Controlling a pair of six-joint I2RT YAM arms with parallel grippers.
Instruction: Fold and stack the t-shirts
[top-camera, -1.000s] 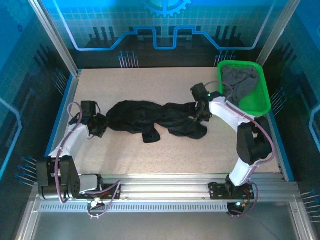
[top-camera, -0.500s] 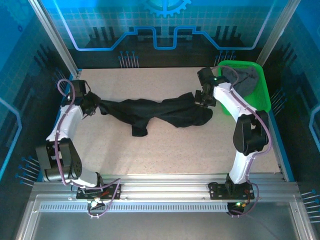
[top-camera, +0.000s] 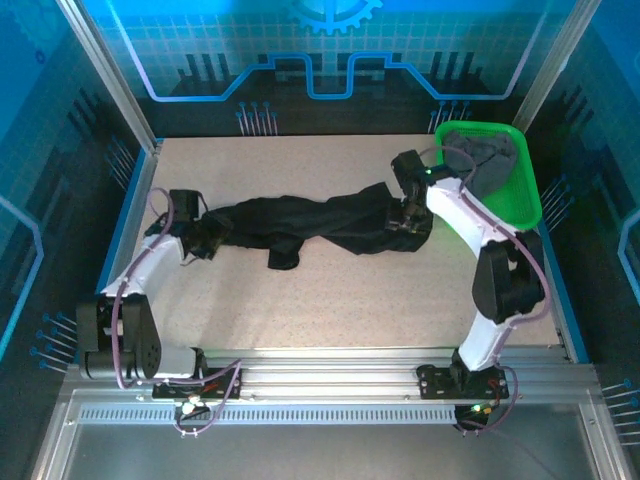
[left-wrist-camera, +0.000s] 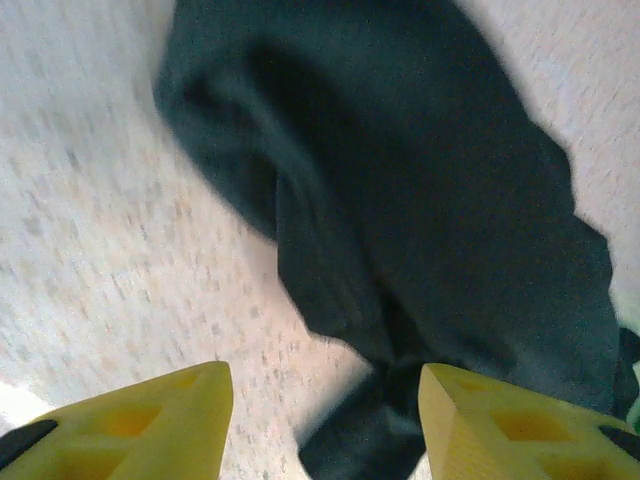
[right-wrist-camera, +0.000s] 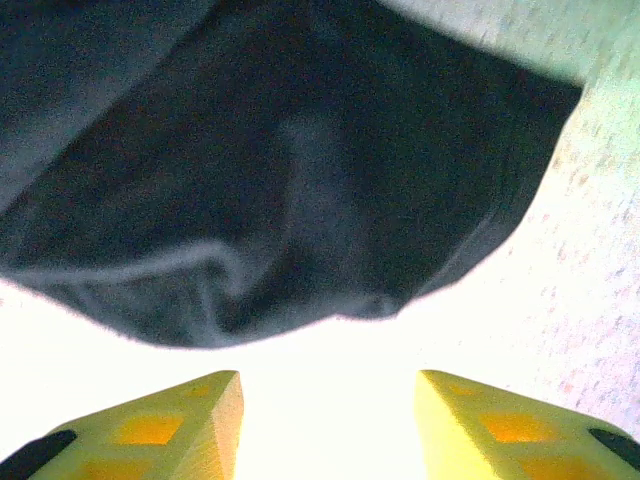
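grey shirt (top-camera: 495, 160): partly hidden behind right arm (top-camera: 455, 212), in basket (top-camera: 530, 200)
black shirt (left-wrist-camera: 430, 200): blurred, cut off at top edge
table (right-wrist-camera: 330, 385): washed out white beside black shirt

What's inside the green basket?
A crumpled dark grey shirt lies inside the green basket. Whatever might be under the shirt is covered, so I cannot tell if anything else is in there.

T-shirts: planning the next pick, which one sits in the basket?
The dark grey t-shirt, bunched in the green basket; the black t-shirt lies strung out on the table.
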